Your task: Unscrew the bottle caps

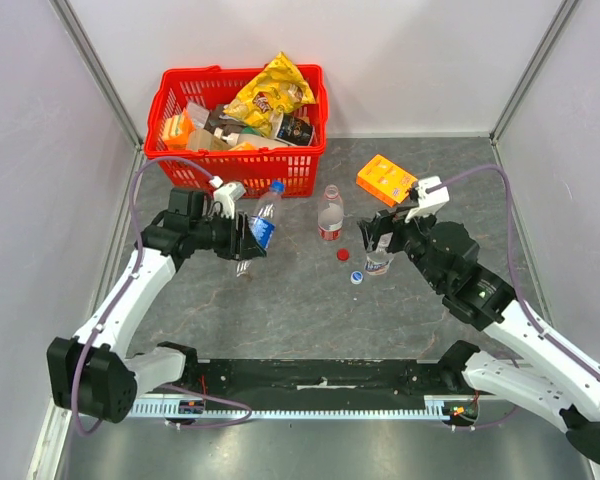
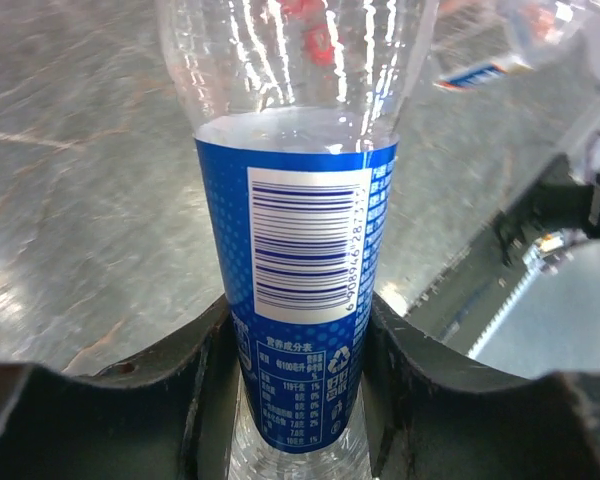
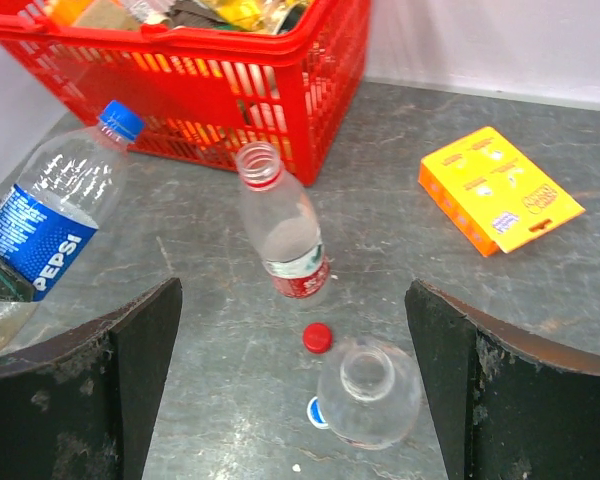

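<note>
Our left gripper (image 1: 246,240) clasps the blue-labelled bottle (image 1: 264,228), blue cap (image 1: 277,186) on; right gripper (image 1: 382,238) gapes over plain bottle (image 3: 368,392), red cap (image 3: 318,337) beside.

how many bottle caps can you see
3. A blue cap sits on the blue-labelled bottle; a red cap lies on the table near the red-labelled bottle; a pale cap lies beside the plain bottle. No others show.
</note>
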Controlling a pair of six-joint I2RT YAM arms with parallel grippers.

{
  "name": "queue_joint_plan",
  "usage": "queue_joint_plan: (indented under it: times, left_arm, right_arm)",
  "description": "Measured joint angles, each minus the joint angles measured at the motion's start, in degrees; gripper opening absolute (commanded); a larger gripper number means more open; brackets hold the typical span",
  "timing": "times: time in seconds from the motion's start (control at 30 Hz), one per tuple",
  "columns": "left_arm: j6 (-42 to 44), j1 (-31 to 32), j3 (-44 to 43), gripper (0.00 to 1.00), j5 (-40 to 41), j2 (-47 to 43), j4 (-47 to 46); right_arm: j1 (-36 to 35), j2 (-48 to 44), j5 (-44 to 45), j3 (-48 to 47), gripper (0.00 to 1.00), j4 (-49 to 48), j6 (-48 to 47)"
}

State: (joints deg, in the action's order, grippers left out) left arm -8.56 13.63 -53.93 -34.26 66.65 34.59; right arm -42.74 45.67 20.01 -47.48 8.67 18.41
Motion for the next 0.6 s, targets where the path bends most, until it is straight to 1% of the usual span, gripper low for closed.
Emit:
queue_joint_plan:
  times: [0.07, 0.27, 0.43, 0.5, 0.6]
  left_arm:
    - [1.7, 0.0, 0.0, 0.47, -4.0, -1.2, 0.0]
    - [6.6, 1.5, -0.9, 0.47, -18.5, -3.2, -0.2]
    - [8.8, 2.4, -1.0, 0.47, -25.2, -4.3, -1.8]
    - [9.1, 2.6, -0.3, 0.47, -27.0, -4.5, -3.1]
    - [9.2, 3.1, 1.7, 0.49, -28.0, -5.1, -3.8]
  right_arm:
    - [0.0, 0.9, -2.0, -0.7, 0.98, 0.0, 0.1]
    - [0.0, 4.4, -8.1, -3.2, 0.98, 0.1, 0.3]
    - [0.1, 7.5, -13.0, -6.7, 0.98, 0.5, 0.7]
    - [0.5, 9.1, -16.2, -8.4, 0.98, 0.5, 0.7]
    - [1.9, 11.6, -23.4, -10.5, 0.98, 0.4, 1.3]
